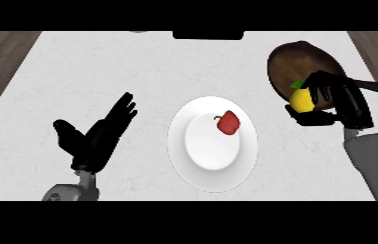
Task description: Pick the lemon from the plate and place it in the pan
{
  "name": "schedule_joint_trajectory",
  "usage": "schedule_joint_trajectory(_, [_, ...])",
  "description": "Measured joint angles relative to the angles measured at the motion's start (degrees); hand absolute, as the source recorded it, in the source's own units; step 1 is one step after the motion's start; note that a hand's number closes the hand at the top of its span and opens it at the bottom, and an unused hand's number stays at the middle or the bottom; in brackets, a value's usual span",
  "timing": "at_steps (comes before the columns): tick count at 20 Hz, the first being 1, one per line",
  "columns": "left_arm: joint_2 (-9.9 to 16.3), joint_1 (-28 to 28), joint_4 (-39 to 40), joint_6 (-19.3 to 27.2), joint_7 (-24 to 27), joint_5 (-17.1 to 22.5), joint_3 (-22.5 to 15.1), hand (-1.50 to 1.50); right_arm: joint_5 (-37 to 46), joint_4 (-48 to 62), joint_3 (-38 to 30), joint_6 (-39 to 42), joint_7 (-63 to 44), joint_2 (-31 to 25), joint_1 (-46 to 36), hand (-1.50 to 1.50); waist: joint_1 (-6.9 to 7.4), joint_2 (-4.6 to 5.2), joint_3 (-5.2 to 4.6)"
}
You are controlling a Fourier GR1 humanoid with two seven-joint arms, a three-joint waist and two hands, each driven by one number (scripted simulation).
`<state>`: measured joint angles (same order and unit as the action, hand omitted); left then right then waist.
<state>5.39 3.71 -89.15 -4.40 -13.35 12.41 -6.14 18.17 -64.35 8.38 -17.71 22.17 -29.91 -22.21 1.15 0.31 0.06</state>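
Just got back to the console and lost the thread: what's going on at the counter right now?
The right hand is curled round the lemon and holds it at the near edge of the brown pan, so the lemon is already off the white plate but not yet set down. A red pepper lies on the plate. The left hand rests open at the lower left, holding nothing.
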Motion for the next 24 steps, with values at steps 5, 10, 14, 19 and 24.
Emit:
schedule_joint_trajectory(5, [-0.5, 1.6, 0.0, 0.4, -1.0, -0.6, -0.4, 0.0, -0.5, 17.2, -6.2, -4.7, 6.8, 2.7, -9.6, 1.5, 1.07, 0.41, 0.08])
schedule_joint_trajectory(10, [-0.9, 2.4, 2.1, -0.5, 0.8, -0.8, -0.5, 0.0, -1.6, 32.2, -11.3, -6.7, 13.7, 3.4, -18.2, 1.5, 1.83, 0.83, 0.12])
schedule_joint_trajectory(14, [-1.4, 2.3, 1.0, -0.4, 0.4, -1.2, -1.3, 0.0, -2.0, 40.6, -14.1, -7.4, 18.3, 2.5, -22.4, 1.5, 2.71, 1.15, 0.18])
schedule_joint_trajectory(19, [-1.8, 2.3, 1.6, -1.0, 1.0, -1.5, -2.1, 0.0, 1.6, 49.2, -12.6, -8.3, 15.7, 0.9, -25.6, -1.5, 4.02, 1.71, 0.15])
schedule_joint_trajectory(24, [-2.3, 3.6, 1.8, -0.9, 0.6, -1.8, -2.6, 0.0, 4.6, 55.0, -10.5, -5.5, 13.0, 0.1, -27.6, -1.5, 4.9, 2.27, 0.29])
